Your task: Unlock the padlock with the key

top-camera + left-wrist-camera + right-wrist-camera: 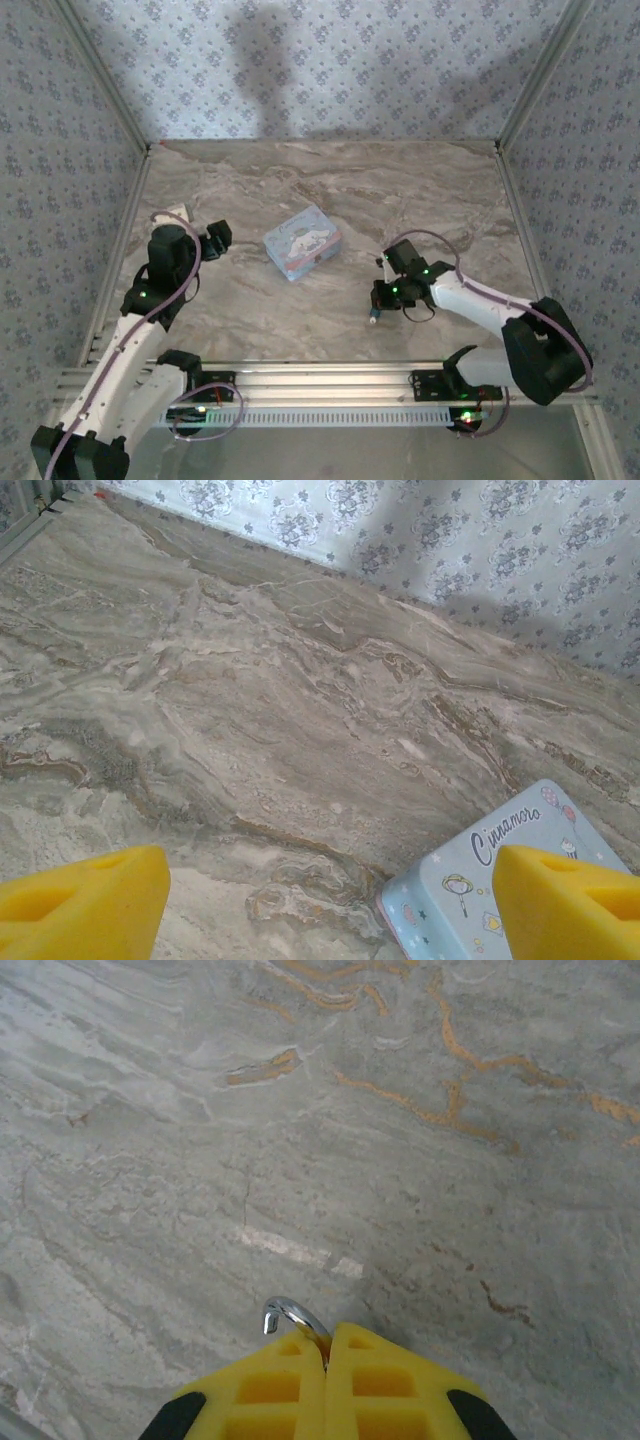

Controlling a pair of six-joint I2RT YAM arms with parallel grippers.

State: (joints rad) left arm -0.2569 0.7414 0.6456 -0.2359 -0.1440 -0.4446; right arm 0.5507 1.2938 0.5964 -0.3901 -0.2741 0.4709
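right end effector [327, 1345]: clenched tight, yellow fingers pressed together, padlock [295, 1309] pinched between them
padlock spot: bottom centre of the right wrist frame, just above the surface [300, 180]
padlock visible bit: only the shiny curved shackle can be made out, the body is hidden by the fingers
padlock direction: shackle pokes out past the fingertips toward the top of the frame and hooks over to the left; long axis looks lined up with the fingers
left end effector [325, 910]: released, fingers spread wide, nothing gripped
tin [470, 880]: pale blue, laid flat, lower right of the left wrist frame
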